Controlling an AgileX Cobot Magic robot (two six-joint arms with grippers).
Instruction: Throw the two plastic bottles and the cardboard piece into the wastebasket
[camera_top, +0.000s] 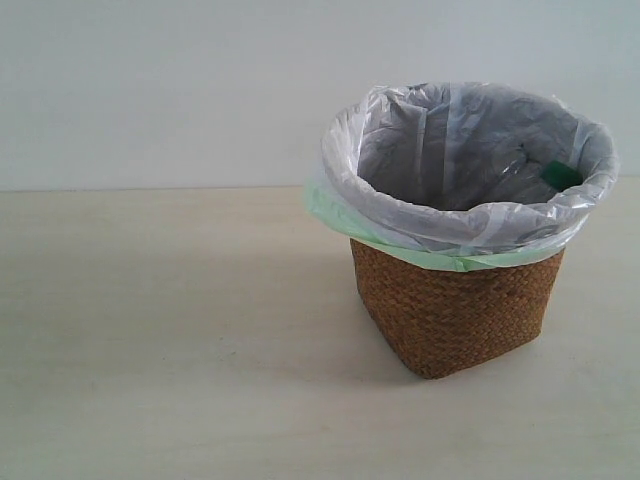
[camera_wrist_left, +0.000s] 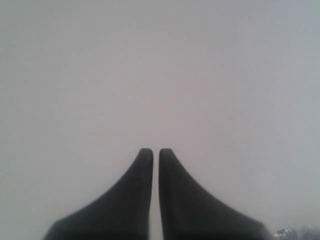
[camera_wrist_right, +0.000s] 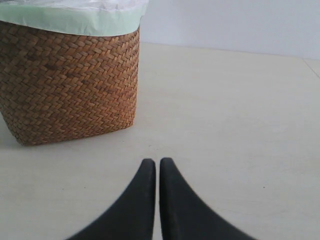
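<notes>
A clear plastic bottle with a green cap is being held inside the wicker wastebasket, against its right inner side in the exterior view. The wastebasket, lined with a translucent bag over a pale green one, is being carried by the tabletop. The right fingers, pressed together and empty, are being held low near the wastebasket. The left fingers, likewise together, are being seen against blank grey.
</notes>
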